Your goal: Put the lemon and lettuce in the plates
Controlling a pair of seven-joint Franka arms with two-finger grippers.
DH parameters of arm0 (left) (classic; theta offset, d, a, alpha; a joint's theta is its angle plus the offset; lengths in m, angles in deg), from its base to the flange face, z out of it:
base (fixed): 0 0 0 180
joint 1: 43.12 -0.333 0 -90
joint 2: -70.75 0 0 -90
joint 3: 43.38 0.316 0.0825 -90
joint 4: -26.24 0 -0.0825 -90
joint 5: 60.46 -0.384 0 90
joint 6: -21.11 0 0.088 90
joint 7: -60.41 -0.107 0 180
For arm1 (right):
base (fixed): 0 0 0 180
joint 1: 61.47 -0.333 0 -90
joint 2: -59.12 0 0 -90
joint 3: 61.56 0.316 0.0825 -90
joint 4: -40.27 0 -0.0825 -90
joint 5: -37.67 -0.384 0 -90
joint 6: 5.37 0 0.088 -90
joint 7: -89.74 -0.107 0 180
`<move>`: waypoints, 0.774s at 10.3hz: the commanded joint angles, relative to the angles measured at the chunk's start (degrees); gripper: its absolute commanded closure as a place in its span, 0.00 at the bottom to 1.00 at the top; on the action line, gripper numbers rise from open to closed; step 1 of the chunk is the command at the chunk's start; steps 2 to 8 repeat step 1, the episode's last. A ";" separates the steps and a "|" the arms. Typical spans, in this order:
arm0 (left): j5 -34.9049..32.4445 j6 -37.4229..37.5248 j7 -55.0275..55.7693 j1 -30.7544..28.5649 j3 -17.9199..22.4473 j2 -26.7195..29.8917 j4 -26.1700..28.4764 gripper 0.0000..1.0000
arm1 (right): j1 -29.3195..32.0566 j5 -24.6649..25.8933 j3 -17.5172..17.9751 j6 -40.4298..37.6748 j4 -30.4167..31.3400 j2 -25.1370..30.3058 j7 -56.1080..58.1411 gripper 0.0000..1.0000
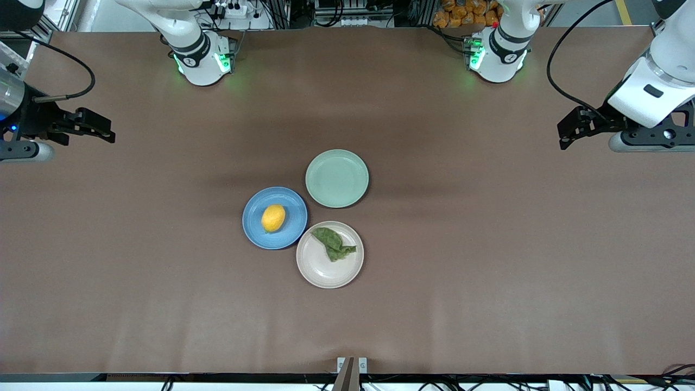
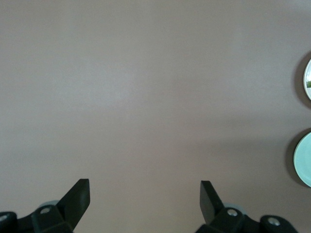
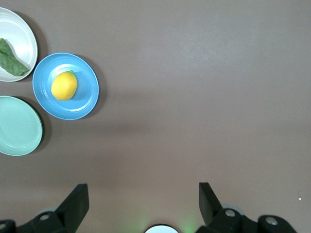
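The yellow lemon (image 1: 273, 218) lies in the blue plate (image 1: 254, 229). The dark green lettuce (image 1: 332, 243) lies in the beige-pink plate (image 1: 320, 270), which touches the blue plate and sits nearest the front camera. In the right wrist view I see the lemon (image 3: 64, 85), blue plate (image 3: 88, 99), lettuce (image 3: 9, 60) and beige-pink plate (image 3: 27, 36). My right gripper (image 1: 110, 133) is open and empty over bare table at the right arm's end. My left gripper (image 1: 563, 138) is open and empty over bare table at the left arm's end. Both arms wait.
An empty pale green plate (image 1: 336, 178) sits beside the two plates, farther from the front camera; it also shows in the right wrist view (image 3: 19, 126). The left wrist view shows only the edges of the green plate (image 2: 304, 160) and the beige-pink plate (image 2: 308, 80).
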 commanded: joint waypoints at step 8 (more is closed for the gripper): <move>1.27 0.99 -1.92 -0.69 -0.27 0.48 -1.31 0.00 | -0.51 -0.67 -0.59 0.36 0.94 0.94 -0.38 0.00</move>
